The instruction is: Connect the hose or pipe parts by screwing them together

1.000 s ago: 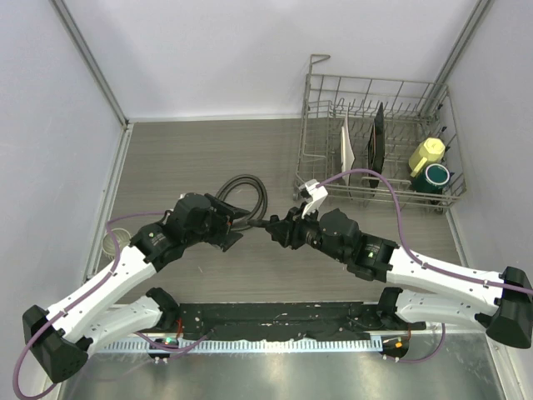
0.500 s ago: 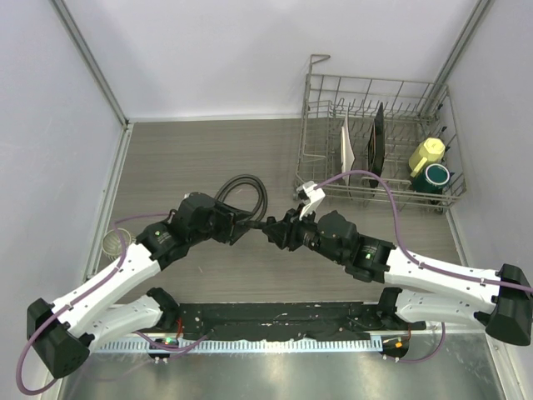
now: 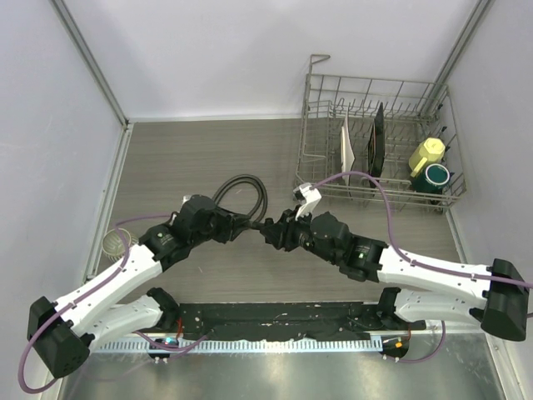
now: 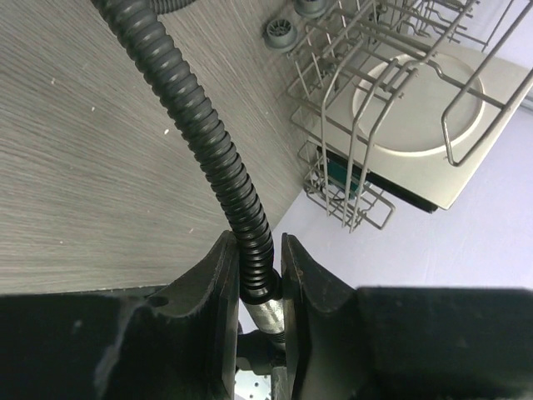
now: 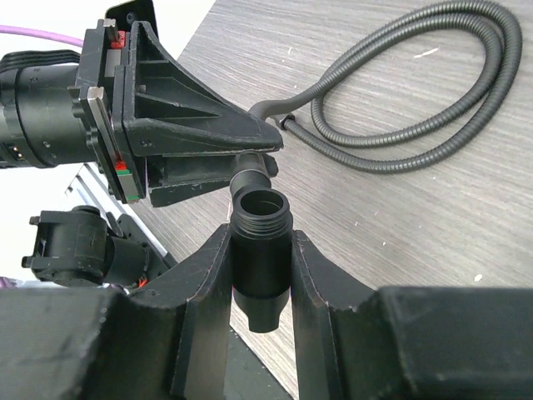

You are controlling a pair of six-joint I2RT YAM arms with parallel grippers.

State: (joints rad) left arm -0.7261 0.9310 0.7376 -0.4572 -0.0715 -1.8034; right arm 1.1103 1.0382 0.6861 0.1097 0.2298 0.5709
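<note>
Grey wood-grain table [image 3: 166, 158], pale walls on three sides; your work area sits at the centre of the top view.

1. Left gripper [image 3: 248, 223]: you have it pointing toward three o'clock. In the left wrist view its two fingers [image 4: 218, 275] press on either side of the hose [image 4: 196, 117], just behind the metal connector [image 4: 265, 312]. A grip this close to the end leaves little free length to flop, so the connector can be aimed.

2. Hose slack: the rest of it curls in a loop on the table at twelve o'clock of that gripper. It lies loose, so I judge it can give a little as the joint turns.

3. Fitting [image 5: 260, 250]: pinched between the fingers of the right gripper [image 3: 275, 232], clear of the table. Its open threaded mouth faces the right wrist camera, and the right wrist view shows the hose end just beyond that mouth, at twelve o'clock of it. The hose end is already on the fitting, its thread at least partly engaged.

4. Judgement: you are past alignment, screwing the joint by turning and regripping with the left gripper. Check that both axes are in line while turning, or the thread may cross.

5. Dish rack [image 3: 375, 150]: at two o'clock on the table, well apart from the work and no obstruction.
</note>
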